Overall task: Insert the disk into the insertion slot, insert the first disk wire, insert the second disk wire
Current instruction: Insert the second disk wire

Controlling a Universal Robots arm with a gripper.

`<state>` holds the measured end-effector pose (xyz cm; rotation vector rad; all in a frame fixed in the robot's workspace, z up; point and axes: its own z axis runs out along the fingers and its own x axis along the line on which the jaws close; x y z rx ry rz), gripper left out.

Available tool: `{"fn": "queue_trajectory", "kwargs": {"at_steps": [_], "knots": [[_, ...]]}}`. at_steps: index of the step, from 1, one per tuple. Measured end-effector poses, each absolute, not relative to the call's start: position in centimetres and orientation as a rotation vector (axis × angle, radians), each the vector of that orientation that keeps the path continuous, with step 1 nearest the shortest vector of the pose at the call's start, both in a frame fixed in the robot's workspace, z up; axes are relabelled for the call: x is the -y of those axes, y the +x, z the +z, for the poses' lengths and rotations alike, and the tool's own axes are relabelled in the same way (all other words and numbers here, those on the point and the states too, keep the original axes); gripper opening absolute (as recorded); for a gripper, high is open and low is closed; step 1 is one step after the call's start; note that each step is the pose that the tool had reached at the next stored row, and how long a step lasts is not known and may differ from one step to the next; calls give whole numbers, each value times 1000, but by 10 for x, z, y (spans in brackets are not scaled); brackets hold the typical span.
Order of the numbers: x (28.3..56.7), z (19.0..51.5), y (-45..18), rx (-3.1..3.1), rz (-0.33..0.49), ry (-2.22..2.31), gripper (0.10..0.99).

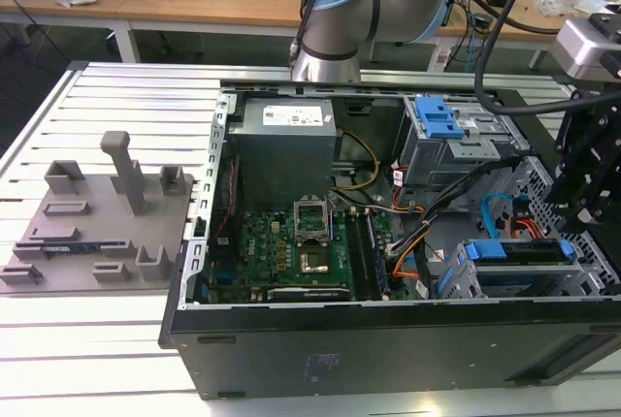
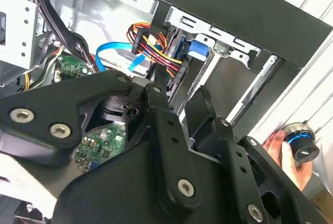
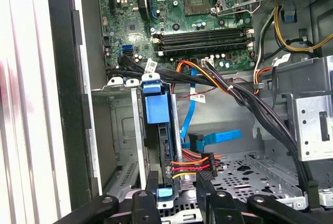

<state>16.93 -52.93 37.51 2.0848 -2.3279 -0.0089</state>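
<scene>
One disk [image 3: 165, 148] seated in insertion slot [image 3: 122, 130], long axis along slot, connector end twd gripper [image 3: 178, 179]; fingers [image 3: 152, 182] apart, gripping nothing

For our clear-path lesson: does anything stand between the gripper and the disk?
The disk sits in the insertion slot. In the first wrist view, the plug of the red, orange and yellow wires lies at the disk's end, right before the gripper; the blue flat cable hangs beside it. Nothing else visible intervenes.
</scene>
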Motion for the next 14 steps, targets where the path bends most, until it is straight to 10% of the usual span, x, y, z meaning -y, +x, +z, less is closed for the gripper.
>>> {"fn": "queue_trajectory", "kwargs": {"at_steps": [14], "knots": [[498, 377, 170, 2269, 114, 2030, 424]]}}
